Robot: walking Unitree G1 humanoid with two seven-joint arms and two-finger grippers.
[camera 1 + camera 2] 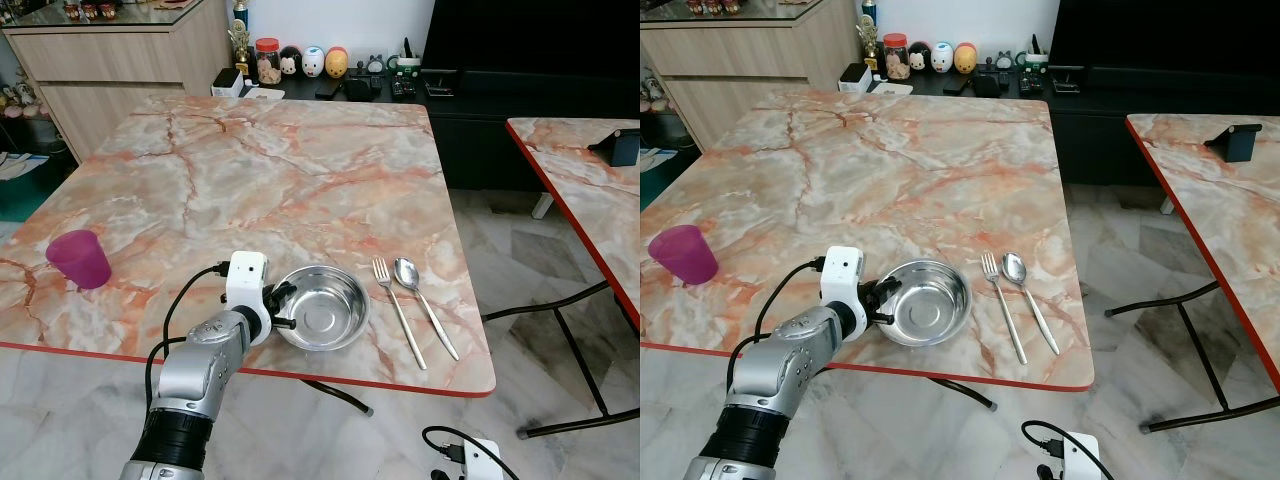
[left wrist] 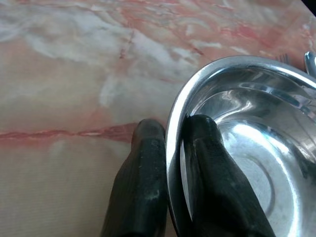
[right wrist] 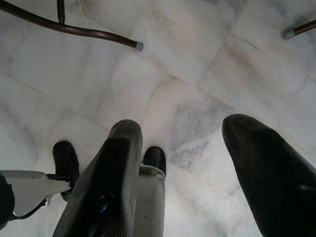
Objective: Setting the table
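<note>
Now left fingers (image 2: pixel 148 192) pinching steel bowl (image 1: pixel 322 307) rim; right fingers (image 3: pixel 113 182) spread, idle.

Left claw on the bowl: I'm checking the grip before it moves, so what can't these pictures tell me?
- Eye views: the left claw at the steel bowl is partly hidden by its white wrist camera.
- Left wrist view: the fingers straddle the bowl's rim, but its far side is cut off.
</note>
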